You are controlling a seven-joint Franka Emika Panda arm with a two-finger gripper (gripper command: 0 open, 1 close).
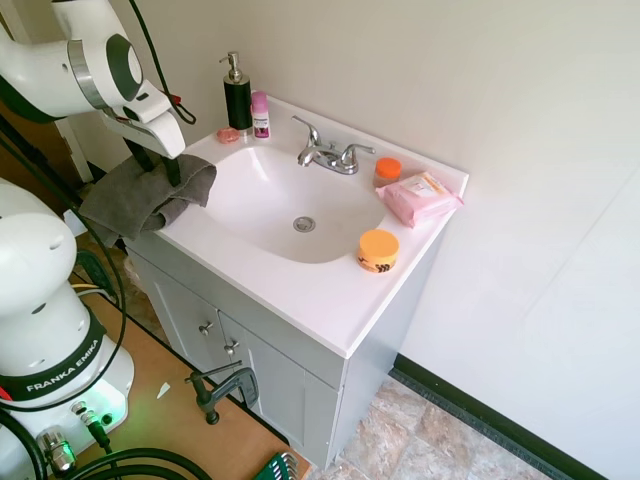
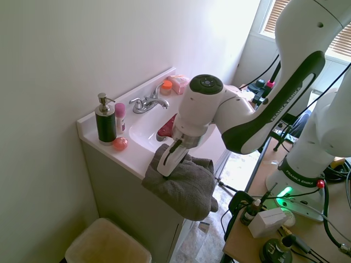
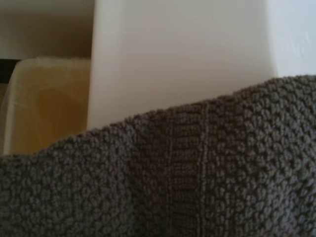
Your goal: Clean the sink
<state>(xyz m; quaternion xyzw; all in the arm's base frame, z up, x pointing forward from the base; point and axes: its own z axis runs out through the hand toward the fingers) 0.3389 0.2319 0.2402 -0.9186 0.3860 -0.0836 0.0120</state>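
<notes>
Gripper (image 1: 160, 165) is open at 1 grey cloth (image 1: 145, 195), lying at the vanity edge beside the sink (image 1: 285, 200). Wiping is judged not yet begun; the cloth must be carried into the basin.

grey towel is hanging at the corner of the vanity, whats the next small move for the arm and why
Probably grip the grey towel, carry it sideways over the sink and lower it in. The pincer is open at the towel draped off the vanity's corner, outside the basin, so no wiping can start there. The basin itself looks bare down to the drain.
</notes>
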